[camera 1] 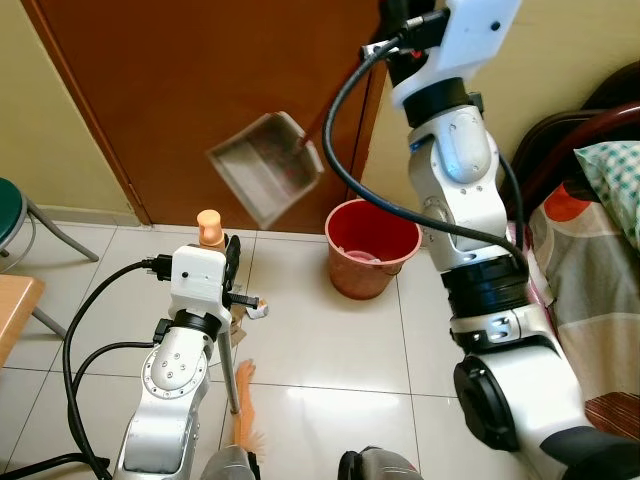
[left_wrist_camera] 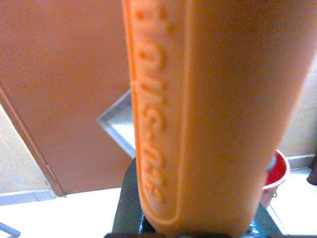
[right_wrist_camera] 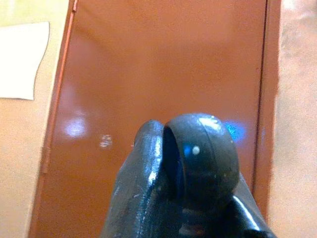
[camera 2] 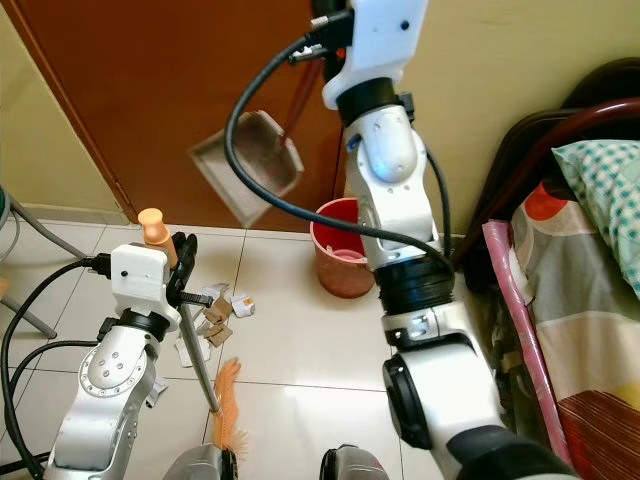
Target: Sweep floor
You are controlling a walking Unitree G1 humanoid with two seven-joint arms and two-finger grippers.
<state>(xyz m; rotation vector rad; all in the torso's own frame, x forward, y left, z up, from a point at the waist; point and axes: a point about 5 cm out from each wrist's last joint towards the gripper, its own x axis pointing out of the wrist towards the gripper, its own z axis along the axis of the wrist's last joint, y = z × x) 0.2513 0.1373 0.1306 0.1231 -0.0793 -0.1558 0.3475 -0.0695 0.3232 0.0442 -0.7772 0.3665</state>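
Broom held near upright, long axis running from orange handle tip down a thin metal shaft to orange bristles on the floor; shaft leaning slightly, bristle end toward the robot's feet. Left gripper clamped round the handle just below the tip, black fingers closed on it; in the left wrist view, orange handle with raised lettering right against the camera.

Dustpan lifted high off the floor in front of the brown door, tilted, open mouth facing down and toward the left side, dark red handle rising up toward the right arm. Right gripper raised at the top of the frame, fingers pressed together around a dark rounded knob; door right behind it.

Red bucket on the floor by the wall, near the door's right edge, below and beside the dustpan, pale scrap inside. Paper and cardboard litter scattered on the tiles just beside the broom shaft, between it and the bucket. Green stool at the left edge of the floor, bed with patterned cover along the right edge. Open tiles between litter and bucket; right arm and black cables crowding the space by the bed.
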